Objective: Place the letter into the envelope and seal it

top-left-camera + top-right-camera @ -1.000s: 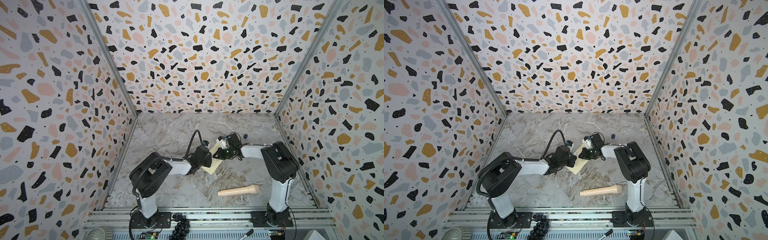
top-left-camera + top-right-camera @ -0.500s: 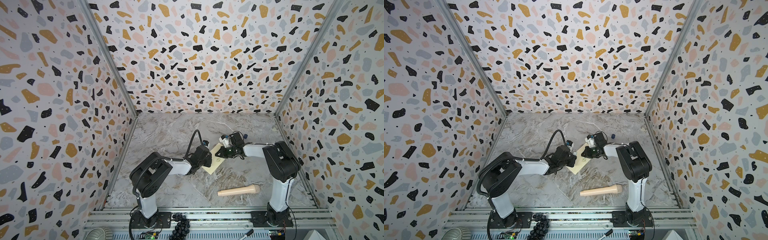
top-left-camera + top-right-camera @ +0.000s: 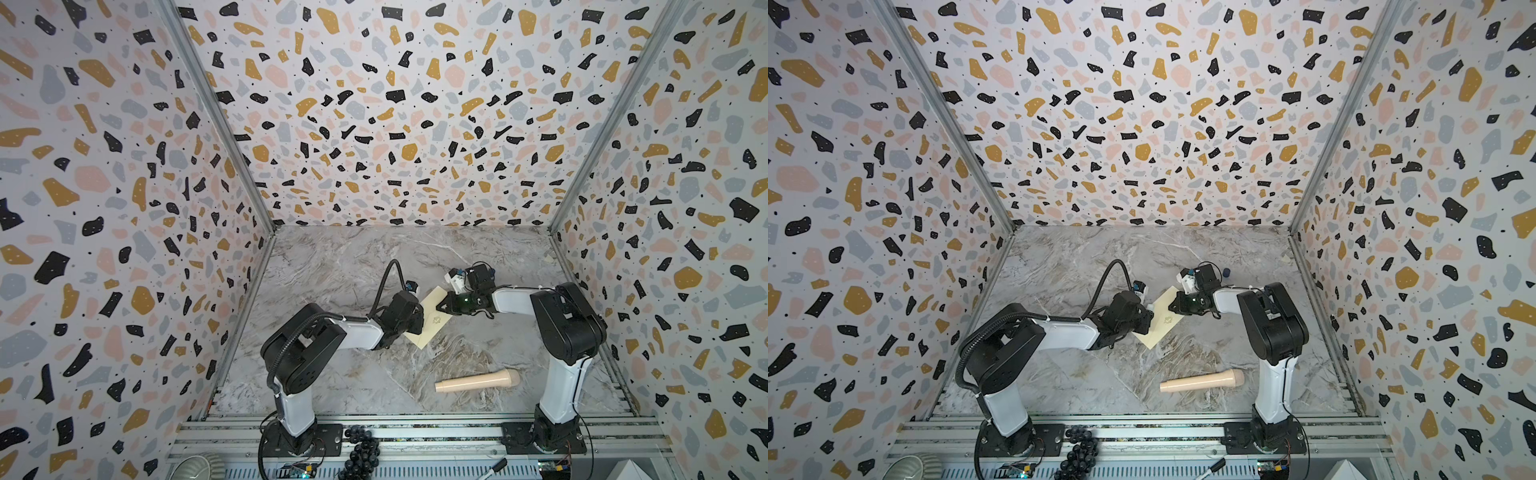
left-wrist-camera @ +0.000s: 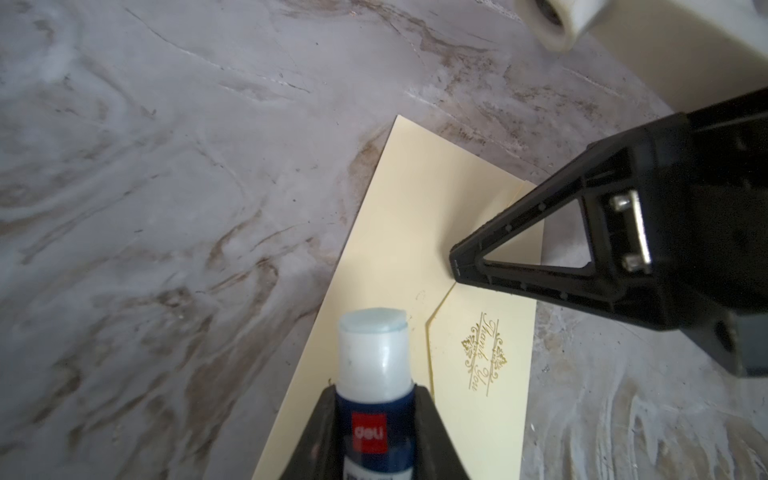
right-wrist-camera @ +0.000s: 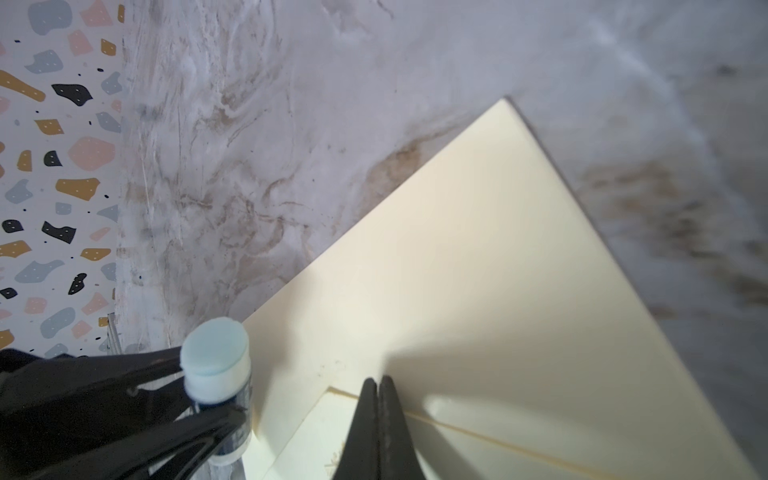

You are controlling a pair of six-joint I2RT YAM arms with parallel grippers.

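Envelope (image 3: 432, 322) lies flat on the counter (image 3: 353, 266), shifted slightly since 1 second ago; the right wrist (image 3: 478, 278) has edged slightly rightward. Right gripper (image 5: 378, 384), closed on nothing, rests its tips at the edge of the flap (image 4: 482, 353), printed "Thank You" in gold. Left gripper (image 4: 376, 392) clamps a "deli" glue stick (image 4: 372, 353) above the envelope.
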